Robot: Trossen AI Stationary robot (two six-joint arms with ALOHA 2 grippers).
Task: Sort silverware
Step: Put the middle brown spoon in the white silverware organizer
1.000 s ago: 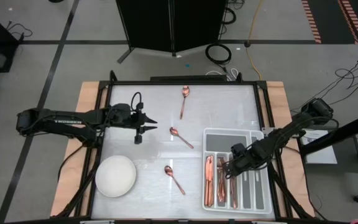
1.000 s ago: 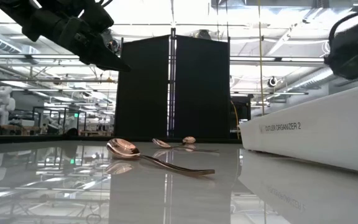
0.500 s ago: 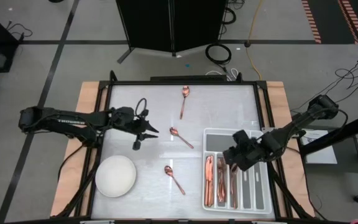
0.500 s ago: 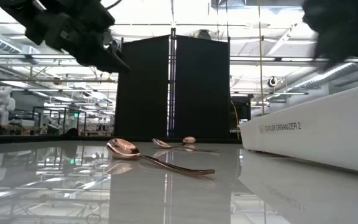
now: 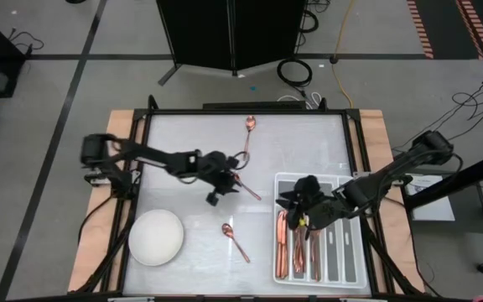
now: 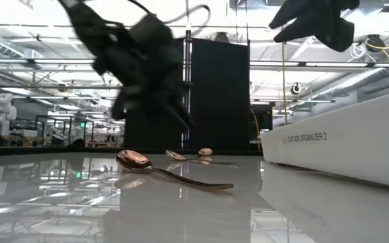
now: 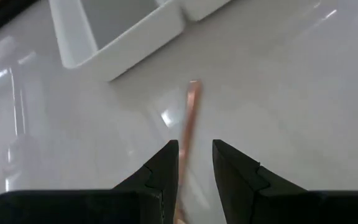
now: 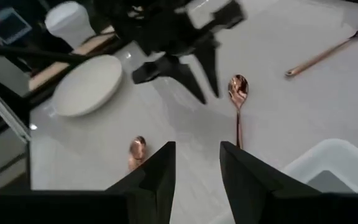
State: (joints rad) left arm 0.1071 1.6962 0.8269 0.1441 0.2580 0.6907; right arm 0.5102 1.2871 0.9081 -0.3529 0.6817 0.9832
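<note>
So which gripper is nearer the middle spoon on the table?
Left. The left gripper hangs open right over the middle spoon, while the right gripper sits open above the tray, off to the side.

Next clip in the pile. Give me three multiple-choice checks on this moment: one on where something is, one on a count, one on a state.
1. Where is the white bowl in the high view?
A. In the tray
B. On the table, near corner on the left arm's side
C. At the table's far edge

2. How many spoons lie loose on the table outside the tray?
A. One
B. Three
C. Six

3. How do the fingers of the left pincer stand?
A. Apart, empty, above a spoon handle
B. Clamped on a fork
C. Closed on the bowl's rim

Answers:
1 B: the bowl sits by the near left corner.
2 B: a far spoon, a middle spoon and a near spoon lie loose.
3 A: the left wrist view shows a gap with nothing in it.
</note>
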